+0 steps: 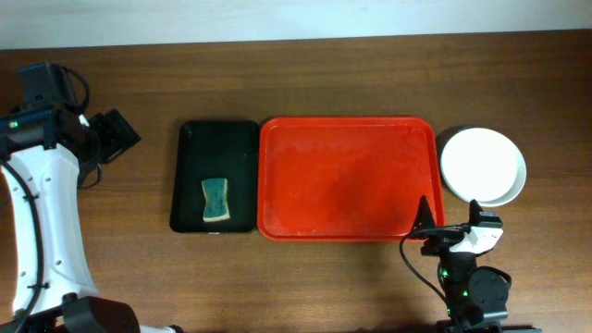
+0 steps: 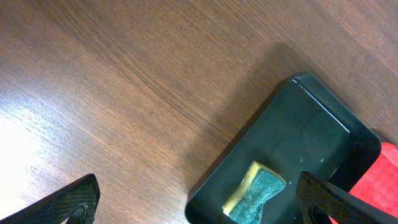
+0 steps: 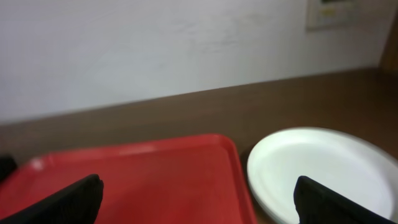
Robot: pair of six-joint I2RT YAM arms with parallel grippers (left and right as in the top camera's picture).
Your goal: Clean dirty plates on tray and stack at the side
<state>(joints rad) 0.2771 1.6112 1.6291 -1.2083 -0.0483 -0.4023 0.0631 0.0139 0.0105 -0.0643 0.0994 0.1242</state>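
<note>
Overhead, one red tray (image 1: 342,176), one white plate (image 1: 481,165), one sponge (image 1: 215,200)

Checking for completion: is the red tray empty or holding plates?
Empty. Overhead, the red tray shows only bare surface; the plates sit stacked beside its right edge.

Tray (image 1: 347,176) floor lies open; plates (image 1: 483,166) flank its right rim.

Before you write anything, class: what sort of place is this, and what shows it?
Likely a robotics lab bench staged for dishwashing practice, not a kitchen: a robot arm at a wooden table, a sponge in a black tray, and plates beside a red tray.
</note>
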